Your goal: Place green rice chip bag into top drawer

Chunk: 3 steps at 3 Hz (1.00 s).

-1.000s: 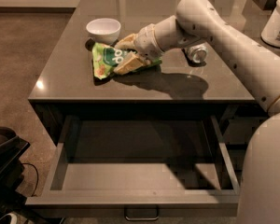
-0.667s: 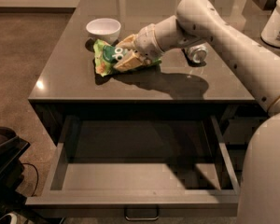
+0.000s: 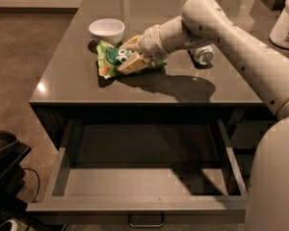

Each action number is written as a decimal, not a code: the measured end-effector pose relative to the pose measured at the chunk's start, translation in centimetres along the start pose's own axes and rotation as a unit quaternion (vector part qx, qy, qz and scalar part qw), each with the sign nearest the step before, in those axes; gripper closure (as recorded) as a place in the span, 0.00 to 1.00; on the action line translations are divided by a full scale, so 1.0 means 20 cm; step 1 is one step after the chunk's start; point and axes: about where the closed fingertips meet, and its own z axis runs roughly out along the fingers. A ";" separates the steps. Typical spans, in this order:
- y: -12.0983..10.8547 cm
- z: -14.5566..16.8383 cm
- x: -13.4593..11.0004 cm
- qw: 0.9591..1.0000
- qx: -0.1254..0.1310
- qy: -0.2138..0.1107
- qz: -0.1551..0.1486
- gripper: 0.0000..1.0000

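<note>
The green rice chip bag (image 3: pixel 111 57) lies crumpled on the dark counter top (image 3: pixel 77 81), just in front of a white bowl. My gripper (image 3: pixel 131 56) is at the bag's right side, its tan fingers (image 3: pixel 130 63) closed around the bag's right part. The bag looks slightly raised at that end. The top drawer (image 3: pixel 144 184) stands pulled wide open below the counter's front edge, with a flat grey bottom and a thin metal handle (image 3: pixel 145 222) on its front. Nothing lies in the drawer.
A white bowl (image 3: pixel 107 31) stands behind the bag. A small silver can (image 3: pixel 202 55) lies on its side behind my arm. A white jar (image 3: pixel 286 20) stands at the far right. A black object (image 3: pixel 2 158) sits on the floor at the left.
The bag has been pinched at its right end by the gripper. The arm has barely moved.
</note>
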 end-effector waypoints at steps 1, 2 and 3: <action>0.05 -0.02 -0.02 1.000 -0.002 -0.001 0.004 1.00; 0.15 -0.06 -0.06 1.000 0.006 0.000 0.017 1.00; 0.31 -0.30 -0.29 0.996 0.072 -0.012 0.047 1.00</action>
